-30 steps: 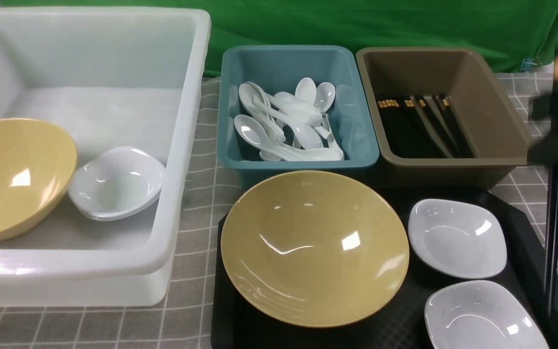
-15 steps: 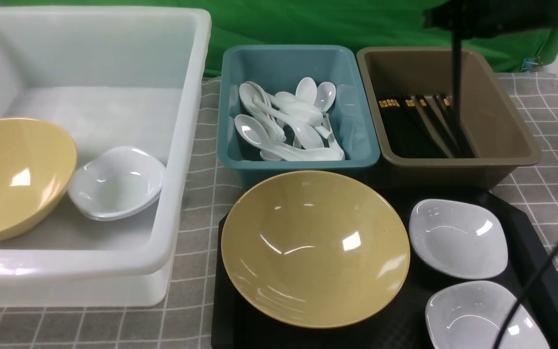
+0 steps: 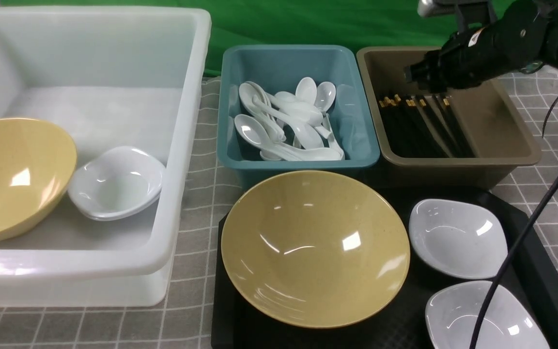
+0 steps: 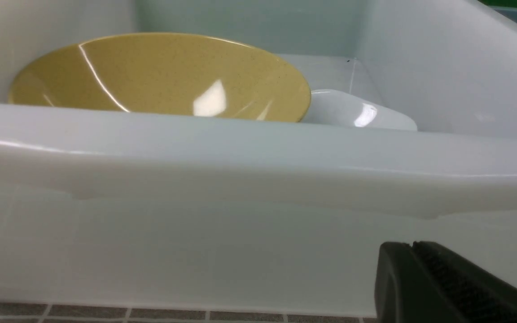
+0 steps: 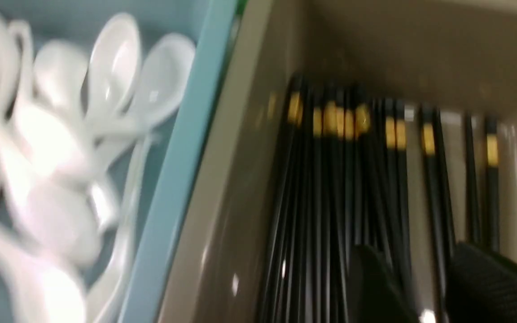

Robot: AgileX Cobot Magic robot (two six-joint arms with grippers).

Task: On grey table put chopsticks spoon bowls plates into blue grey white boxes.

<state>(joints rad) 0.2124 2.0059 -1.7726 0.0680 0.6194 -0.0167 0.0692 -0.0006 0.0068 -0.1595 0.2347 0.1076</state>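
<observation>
My right gripper hovers low over the brownish-grey box, jaws apart. Several black chopsticks with gold bands lie in that box, just under the fingers. No chopstick is gripped. White spoons fill the blue box. One yellow bowl and two white plates sit on the black tray. Another bowl and stacked plates lie in the white box. My left gripper is shut and empty by that box's outer wall.
The black tray lies on the grey table in front of the two small boxes. A black cable runs down across the tray's right side. A green backdrop closes the far side.
My right arm swung from the right edge to over the grey box with an upright chopstick. Now the stick no longer hangs from it and the jaws have spread. The left gripper stayed still.
</observation>
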